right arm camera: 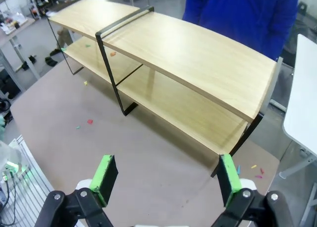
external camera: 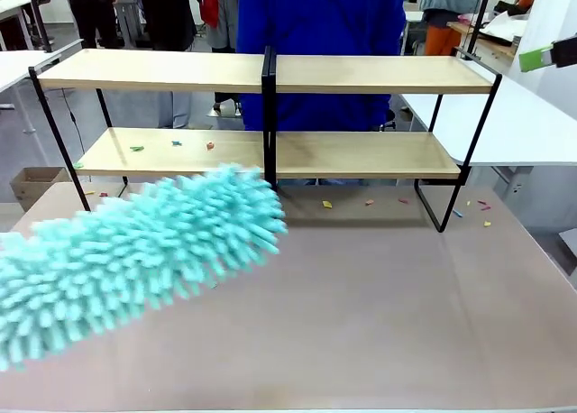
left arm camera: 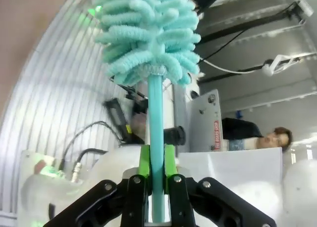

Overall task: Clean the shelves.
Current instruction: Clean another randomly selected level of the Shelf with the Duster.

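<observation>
Front view: the shelves (external camera: 270, 75) stand across the far middle of the brown surface (external camera: 379, 323), with a person (external camera: 320, 16) in blue just behind them. A fluffy teal duster (external camera: 135, 260) hangs at the near left, its tip in front of the centre post. Small coloured scraps (external camera: 137, 148) lie on the lower board's left half — more on the surface at the right.

Left wrist view: the left gripper (left arm camera: 157, 162) has its fingers (left arm camera: 144, 160) clenched on the duster's handle (left arm camera: 155, 118).

Right wrist view: the right gripper (right arm camera: 168, 180) hovers above the surface near the shelves' right end — fingers (right arm camera: 105, 177) spread wide, nothing between them.
</observation>
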Robot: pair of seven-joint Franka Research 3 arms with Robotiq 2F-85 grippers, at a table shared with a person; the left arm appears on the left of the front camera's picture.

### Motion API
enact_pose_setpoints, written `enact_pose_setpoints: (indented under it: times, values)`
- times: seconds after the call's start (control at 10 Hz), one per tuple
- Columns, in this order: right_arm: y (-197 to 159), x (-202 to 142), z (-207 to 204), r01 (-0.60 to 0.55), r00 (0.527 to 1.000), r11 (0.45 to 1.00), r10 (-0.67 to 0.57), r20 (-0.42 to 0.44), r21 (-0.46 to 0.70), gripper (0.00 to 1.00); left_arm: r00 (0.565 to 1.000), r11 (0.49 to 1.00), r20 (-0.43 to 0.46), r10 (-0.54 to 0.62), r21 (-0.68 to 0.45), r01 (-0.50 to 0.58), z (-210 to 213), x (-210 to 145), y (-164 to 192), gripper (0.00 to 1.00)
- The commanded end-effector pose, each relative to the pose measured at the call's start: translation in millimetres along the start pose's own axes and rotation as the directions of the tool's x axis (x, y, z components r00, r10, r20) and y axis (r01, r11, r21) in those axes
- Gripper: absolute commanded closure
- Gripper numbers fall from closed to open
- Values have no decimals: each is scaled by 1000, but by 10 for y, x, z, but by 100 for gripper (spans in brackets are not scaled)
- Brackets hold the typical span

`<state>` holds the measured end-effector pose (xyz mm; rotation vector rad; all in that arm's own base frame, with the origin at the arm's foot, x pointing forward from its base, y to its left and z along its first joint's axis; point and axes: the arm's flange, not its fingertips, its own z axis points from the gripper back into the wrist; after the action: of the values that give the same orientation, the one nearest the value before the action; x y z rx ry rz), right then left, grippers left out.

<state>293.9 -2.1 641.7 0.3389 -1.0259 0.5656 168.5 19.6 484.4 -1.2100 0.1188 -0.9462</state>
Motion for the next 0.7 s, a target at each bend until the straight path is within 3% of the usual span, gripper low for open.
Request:
enact_pose_setpoints:
  times: [0.0,0.1,0.2,0.3,0.4,0.5,0.6]
  values:
    - [-1,-9,-6,-5,1000,1000,5,3,6,0,997,997,54,-53,58,50,147,-270,-44,87]
    - [-1,-9,-6,-5,1000,1000,5,3,6,0,1000,1000,0,0,0,0,0,0,0,87]
    - [-1,-9,-6,-5,1000,1000,5,3,6,0,994,993,-90,55,107,-45,-344,219,23,87]
    - [-1,-9,-6,-5,1000,1000,5,3,6,0,985,986,-148,94,151,-72,-632,477,193,87]
    - [-1,-9,-6,-5,1000,1000,5,3,6,0,949,982,-271,164,140,-130,-938,780,348,87]
    - [-1,-9,-6,-5,1000,1000,5,3,6,0,936,953,-248,249,233,-192,-1234,1149,578,87]
    - [-1,-9,-6,-5,1000,1000,5,3,6,0,948,923,-167,272,322,-208,-1422,1513,781,87]
